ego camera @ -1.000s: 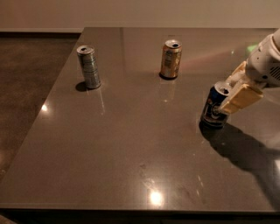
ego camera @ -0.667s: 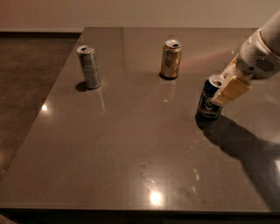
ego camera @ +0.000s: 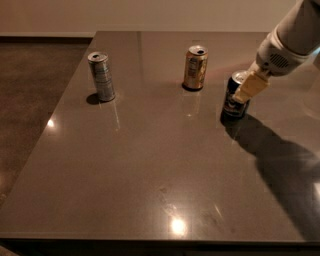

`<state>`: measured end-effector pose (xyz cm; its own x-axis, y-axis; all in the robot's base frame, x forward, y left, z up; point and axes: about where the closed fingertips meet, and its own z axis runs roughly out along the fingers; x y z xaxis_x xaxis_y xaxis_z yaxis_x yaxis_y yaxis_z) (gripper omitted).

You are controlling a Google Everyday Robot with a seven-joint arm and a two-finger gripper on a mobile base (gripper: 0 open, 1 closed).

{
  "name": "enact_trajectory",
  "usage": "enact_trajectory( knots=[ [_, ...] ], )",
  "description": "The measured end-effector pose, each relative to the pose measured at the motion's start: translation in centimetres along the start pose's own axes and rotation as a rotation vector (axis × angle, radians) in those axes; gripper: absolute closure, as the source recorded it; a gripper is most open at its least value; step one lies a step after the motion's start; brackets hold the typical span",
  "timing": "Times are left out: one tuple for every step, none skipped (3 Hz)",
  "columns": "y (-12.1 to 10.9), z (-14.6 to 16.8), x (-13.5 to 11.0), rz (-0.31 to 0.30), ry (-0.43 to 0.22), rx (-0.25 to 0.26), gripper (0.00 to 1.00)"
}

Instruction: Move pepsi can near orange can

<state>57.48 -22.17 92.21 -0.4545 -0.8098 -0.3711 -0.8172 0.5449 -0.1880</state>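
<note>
Camera view, claw (ego camera: 244,91) clasping pepsi can (ego camera: 231,105)

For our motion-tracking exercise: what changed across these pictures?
The gripper, at the right, clamped on the dark blue pepsi can, carried it leftward and farther back, toward the orange-gold drink can. That can and the silver-grey can stayed put on the glossy grey table.

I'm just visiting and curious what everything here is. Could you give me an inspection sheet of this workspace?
Surface: dark glossy table with light reflections.
Job's things: pepsi can upright, right of the orange can, a gap between them.
Clutter: silver-grey can standing at the left.
Grippers: gripper at the right, closed on the pepsi can's upper part.
Cables: nothing seen.
Surroundings: brown floor at the left, pale wall behind.
</note>
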Motion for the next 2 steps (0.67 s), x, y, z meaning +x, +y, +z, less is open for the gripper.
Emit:
enact_trajectory(
  knots=[
    [-2.4,0.8,-1.1,0.044,0.001,0.016,1.00],
    [-3.9,1.3,-2.3,0.063,-0.001,0.013,1.00]
  ],
)
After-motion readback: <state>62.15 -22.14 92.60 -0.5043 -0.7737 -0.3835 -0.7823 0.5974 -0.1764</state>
